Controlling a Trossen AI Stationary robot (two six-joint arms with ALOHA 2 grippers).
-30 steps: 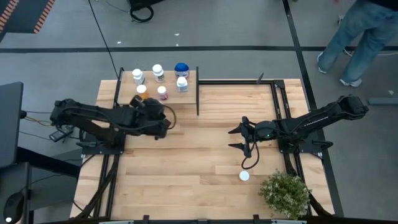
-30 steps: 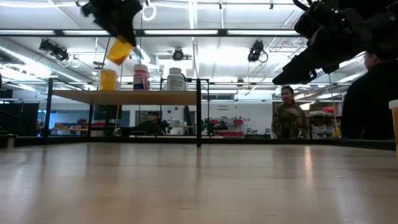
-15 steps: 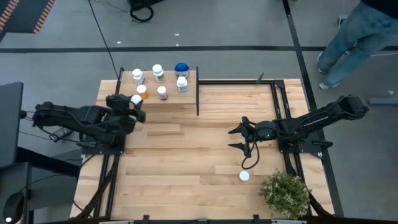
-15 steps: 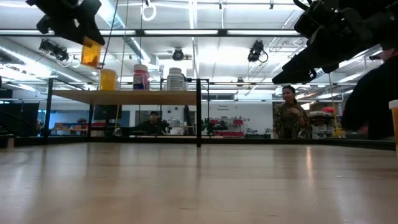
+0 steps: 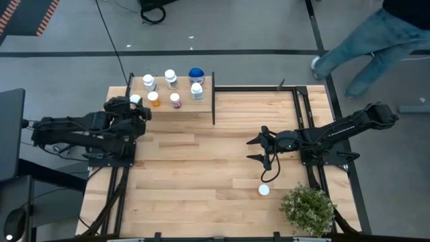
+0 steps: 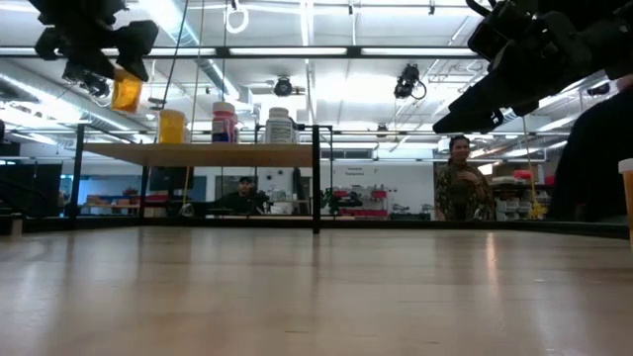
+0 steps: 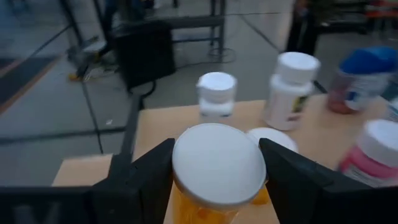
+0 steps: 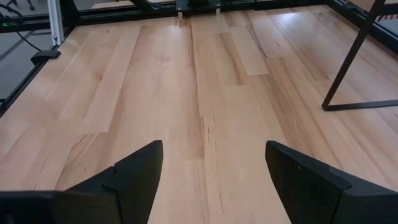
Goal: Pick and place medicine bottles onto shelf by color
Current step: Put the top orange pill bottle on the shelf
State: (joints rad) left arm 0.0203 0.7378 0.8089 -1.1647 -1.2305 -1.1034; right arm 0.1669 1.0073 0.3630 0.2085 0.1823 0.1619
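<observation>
L gripper (image 5: 136,106) sits at the shelf's (image 5: 205,101) left edge, raised above shelf height in the low view (image 6: 99,44) — its fingers (image 7: 149,177) are closed onto an orange bottle (image 7: 214,180) w/ a white cap, one finger each side of the body. In the high view that cap (image 5: 135,99) shows over the shelf's near-left corner; in the low view the orange body (image 6: 127,91) hangs tilted under the gripper, higher than the shelf board (image 6: 198,153) and left of the bottles standing on it.

Shelf is at the far left of the table (image 5: 201,175), light board on a black frame. On it, high view: white-capped bottle (image 5: 148,82) far left, another white-capped one (image 5: 170,78) beside it, blue-topped bottle (image 5: 196,74) far right, white bottle (image 5: 197,90) just near of that, orange bottle (image 5: 154,98) near left, pinkish bottle (image 5: 175,100) to its right. L wrist view shows the same group past the held cap: two white bottles (image 7: 216,93) (image 7: 291,87), the blue-topped one (image 7: 367,78), the pinkish one (image 7: 376,152).

R gripper (image 5: 259,149) hovers over the table's middle-right, well apart from the shelf, fingers (image 8: 134,168) spread wide w/ nothing between — only bare planks under them. One white-capped bottle (image 5: 264,190) stands on the table near of the R gripper, just left of a green plant (image 5: 308,208) at the near-right corner.

A person's legs (image 5: 366,40) on the floor beyond the far-right of the table; another person (image 6: 460,188) stands in the room behind, low view.
</observation>
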